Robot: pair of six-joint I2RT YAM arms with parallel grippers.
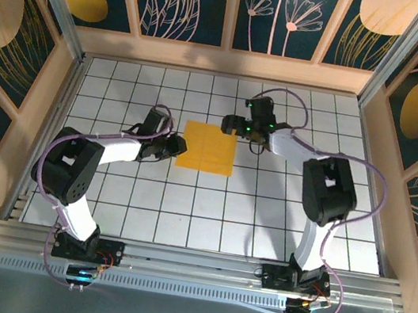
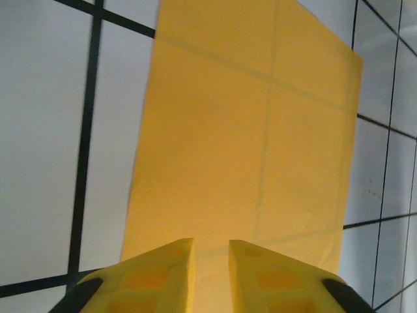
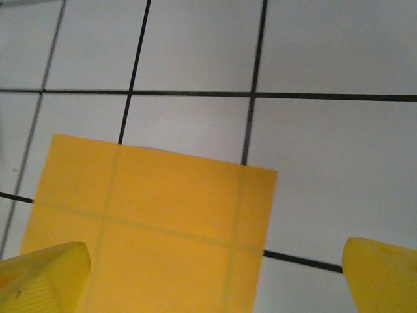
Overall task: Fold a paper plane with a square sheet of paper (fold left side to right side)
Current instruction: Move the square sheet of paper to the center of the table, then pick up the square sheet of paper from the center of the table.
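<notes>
Left end effector [image 2: 212, 246]: fingers [image 2: 163, 277] are drawn almost together with a narrow gap between them, at the left edge of the square sheet of paper [image 2: 247, 130]. A grasp on the sheet cannot be confirmed. Right end effector [image 3: 214, 251]: released, jaws wide apart, above the sheet's far right corner. The sheet lies flat on the gridded surface [image 1: 263, 214], between the two arms, with grid lines showing faintly through it.
</notes>
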